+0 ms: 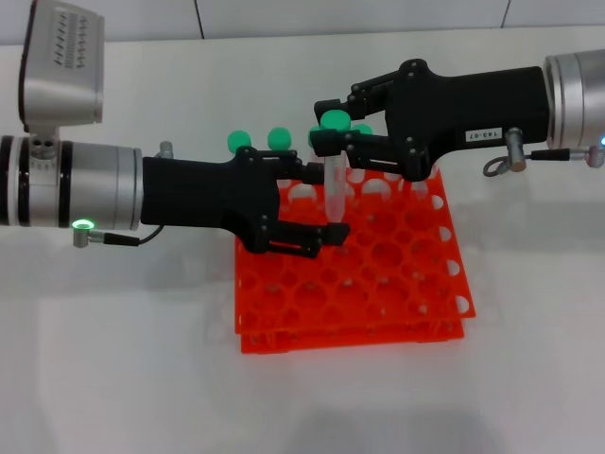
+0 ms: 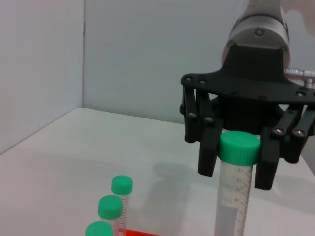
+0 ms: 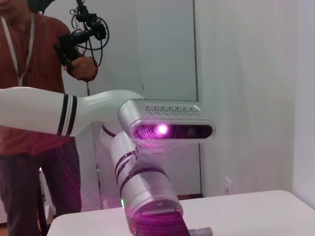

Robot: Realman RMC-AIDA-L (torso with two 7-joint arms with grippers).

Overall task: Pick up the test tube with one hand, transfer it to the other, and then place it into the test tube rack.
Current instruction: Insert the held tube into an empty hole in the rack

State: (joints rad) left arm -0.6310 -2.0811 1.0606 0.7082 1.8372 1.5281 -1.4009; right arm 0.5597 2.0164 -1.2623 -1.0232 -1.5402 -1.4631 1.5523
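Test tube (image 1: 335, 189) upright above the test tube rack (image 1: 416, 284), cap pinched by right gripper (image 1: 333, 128), tip end between left gripper (image 1: 321, 203) fingers (contact unclear); I'd confirm right's clamp before fully releasing left

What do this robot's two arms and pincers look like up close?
Both pincers are black, two-fingered linkages on silver wrists. The left pincer is unlabelled, its wrist showing a green light and thin black cable. The right pincer carries a small white label sticker and a grey cable loop.
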